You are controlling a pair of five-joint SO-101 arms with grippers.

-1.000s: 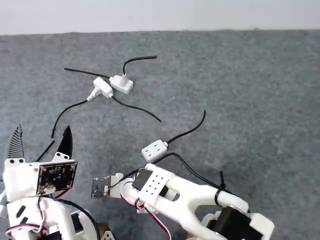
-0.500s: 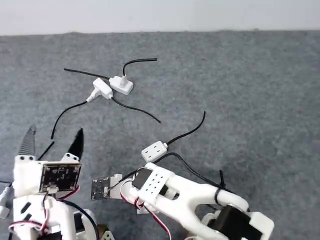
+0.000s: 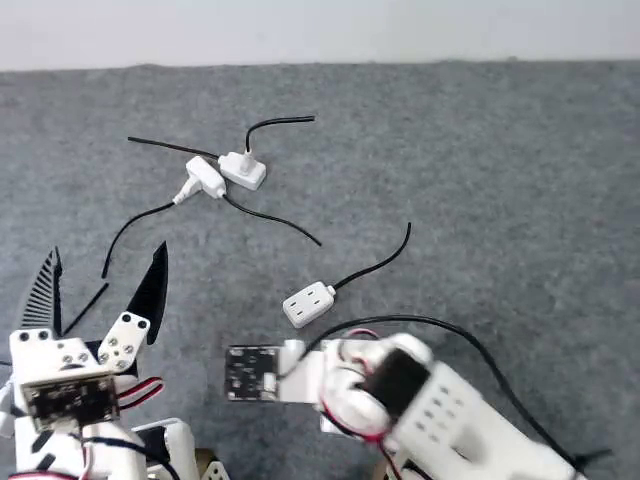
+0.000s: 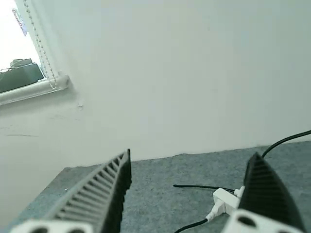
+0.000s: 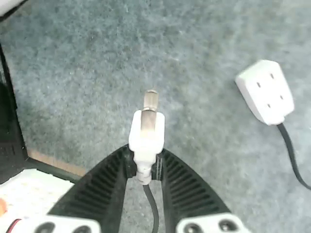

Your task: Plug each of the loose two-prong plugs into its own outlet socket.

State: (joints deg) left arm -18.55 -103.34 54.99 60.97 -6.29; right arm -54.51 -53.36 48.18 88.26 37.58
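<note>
My right gripper (image 5: 144,162) is shut on a white two-prong plug (image 5: 147,131), whose prongs point out over the grey carpet. A white outlet socket (image 5: 265,92) lies beyond and to one side of the plug, apart from it. In the high view that socket (image 3: 308,303) rests just ahead of the right arm (image 3: 400,390). My left gripper (image 3: 100,285) is open at the near left, raised, with nothing between its black fingers (image 4: 97,204). Far off lie another white plug (image 3: 200,180) and socket (image 3: 243,168), touching each other.
Thin black cords (image 3: 270,218) trail across the grey carpet (image 3: 500,180) from each white piece. A pale wall (image 4: 184,73) borders the far edge. The far right corner of the carpet holds nothing.
The right arm's wrist has swung right, toward the near socket. The left arm has shifted and its fingers stand as far apart as before.
</note>
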